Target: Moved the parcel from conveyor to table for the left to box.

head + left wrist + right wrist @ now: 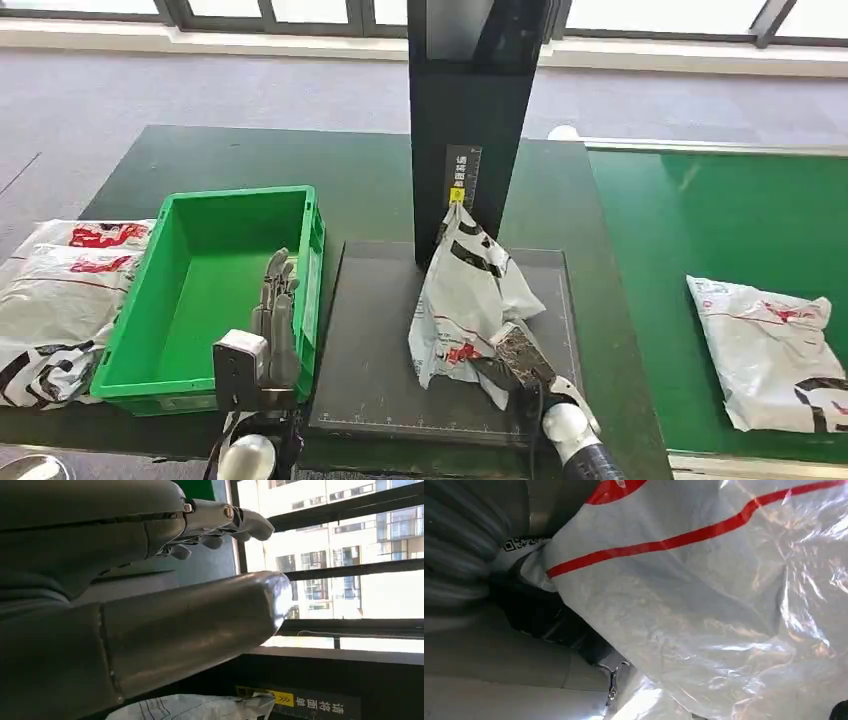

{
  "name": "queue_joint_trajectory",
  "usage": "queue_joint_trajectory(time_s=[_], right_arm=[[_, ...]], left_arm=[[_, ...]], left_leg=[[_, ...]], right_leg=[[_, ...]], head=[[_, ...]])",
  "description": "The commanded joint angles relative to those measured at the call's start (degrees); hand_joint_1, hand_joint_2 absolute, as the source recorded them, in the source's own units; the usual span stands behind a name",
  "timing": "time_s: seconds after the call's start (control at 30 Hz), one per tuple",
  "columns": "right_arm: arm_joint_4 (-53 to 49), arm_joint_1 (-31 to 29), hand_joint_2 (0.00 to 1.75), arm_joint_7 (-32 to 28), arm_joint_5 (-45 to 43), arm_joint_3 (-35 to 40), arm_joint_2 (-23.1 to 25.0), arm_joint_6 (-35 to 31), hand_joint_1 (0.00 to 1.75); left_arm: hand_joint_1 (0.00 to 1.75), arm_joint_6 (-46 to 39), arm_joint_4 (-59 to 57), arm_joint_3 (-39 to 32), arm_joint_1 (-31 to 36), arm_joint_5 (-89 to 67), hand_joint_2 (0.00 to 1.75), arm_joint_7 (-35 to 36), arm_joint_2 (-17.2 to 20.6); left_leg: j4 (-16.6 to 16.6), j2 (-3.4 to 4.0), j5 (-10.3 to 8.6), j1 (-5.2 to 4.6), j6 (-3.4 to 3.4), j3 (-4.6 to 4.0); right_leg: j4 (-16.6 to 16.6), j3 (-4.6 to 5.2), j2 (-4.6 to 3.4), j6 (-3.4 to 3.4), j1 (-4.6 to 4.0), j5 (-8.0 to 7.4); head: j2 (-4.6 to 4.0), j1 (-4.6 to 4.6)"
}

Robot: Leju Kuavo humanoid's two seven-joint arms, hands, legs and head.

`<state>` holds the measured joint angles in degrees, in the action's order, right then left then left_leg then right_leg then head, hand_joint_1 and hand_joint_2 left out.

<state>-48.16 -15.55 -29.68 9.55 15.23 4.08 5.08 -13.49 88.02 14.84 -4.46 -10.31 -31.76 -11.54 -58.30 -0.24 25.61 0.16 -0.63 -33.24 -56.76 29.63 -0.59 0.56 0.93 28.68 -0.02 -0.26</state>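
Observation:
A white plastic parcel (465,300) with black and red print stands upright on the dark mat (370,340) in front of the black post. My right hand (515,365) grips its lower right corner from below. The right wrist view is close on the parcel's glossy white skin (704,615) with red stripes, my fingers dark beneath it. My left hand (272,325) hovers with fingers straight and apart over the near right wall of the green box (215,285), holding nothing. In the left wrist view the left hand (150,595) stretches toward bright windows, the parcel's top (190,707) beneath it.
Several white parcels (60,300) lie on the table left of the green box. Another parcel (775,345) rests on the green conveyor (700,210) at the right. The black post (475,110) rises behind the mat.

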Motion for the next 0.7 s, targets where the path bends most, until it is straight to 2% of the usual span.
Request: queue_joint_trajectory(time_s=[0.03, 0.1, 0.13, 0.23, 0.37, 0.6, 0.7], right_arm=[[3.66, 2.62, 1.75, -1.85, -1.31, -0.06, 1.47, 6.98, 0.00], [-4.24, 7.06, 1.75, -0.63, -0.56, 0.60, 0.66, 7.36, 0.00], [-8.78, 9.56, 0.00, 0.06, 0.07, 1.20, -0.03, 7.36, 0.00], [-16.66, 13.80, 0.00, 3.01, 2.04, 2.62, -1.65, 5.96, 0.00], [-25.53, 18.15, 0.00, 4.55, 3.92, 5.78, -3.70, 5.70, 0.00], [-28.23, 19.23, 0.00, 5.70, 5.18, 6.67, -4.14, 4.29, 0.00], [-33.88, 22.17, 0.00, 6.26, 6.42, 7.67, -4.72, 2.89, 0.00]], left_arm=[[0.00, 0.83, -2.02, 2.24, 1.56, -0.57, 0.00, 1.13, 0.94], [0.00, 1.94, -1.49, 2.18, 1.65, -0.94, 0.00, 1.79, 0.58], [0.00, 2.09, -1.21, 2.05, 1.60, -1.13, 0.00, 1.99, 0.43], [0.00, 2.01, -0.36, 1.80, 0.85, -1.25, 0.00, 2.12, 0.58], [0.00, 1.82, 0.55, 1.37, 0.04, -1.46, 0.00, 2.11, 0.62], [0.00, 1.87, 0.79, 1.28, -0.15, -1.62, 0.00, 2.18, 0.59], [0.00, 2.09, 1.23, 1.20, -0.36, -1.86, 0.00, 2.31, 0.60]], left_leg=[[0.19, -0.13, -0.18, 0.04, -0.03, -0.13], [0.18, -0.16, -0.18, 0.03, -0.03, -0.13], [0.14, -0.16, -0.14, 0.07, -0.03, -0.08], [0.16, -0.38, -0.15, 0.05, -0.04, -0.14], [0.18, -0.30, -0.04, -0.01, -0.03, -0.01], [0.04, -0.10, 0.17, 0.00, -0.04, -0.10], [0.03, -0.14, 0.18, 0.00, -0.05, -0.19]], right_leg=[[0.19, 0.08, 0.20, -0.08, -0.05, -0.12], [0.16, 0.07, 0.23, -0.10, -0.04, -0.12], [0.15, 0.02, 0.22, -0.10, -0.08, -0.08], [0.16, 0.02, 0.45, -0.11, -0.06, -0.01], [0.18, -0.11, 0.39, -0.12, -0.02, 0.07], [0.04, -0.01, 0.19, -0.15, -0.02, 0.23], [0.02, 0.03, 0.23, -0.15, -0.02, 0.25]], head=[[0.00, 0.00], [0.00, 0.02], [0.02, 0.00], [0.00, 0.00], [0.02, 0.00], [0.02, 0.02], [0.00, 0.00]])
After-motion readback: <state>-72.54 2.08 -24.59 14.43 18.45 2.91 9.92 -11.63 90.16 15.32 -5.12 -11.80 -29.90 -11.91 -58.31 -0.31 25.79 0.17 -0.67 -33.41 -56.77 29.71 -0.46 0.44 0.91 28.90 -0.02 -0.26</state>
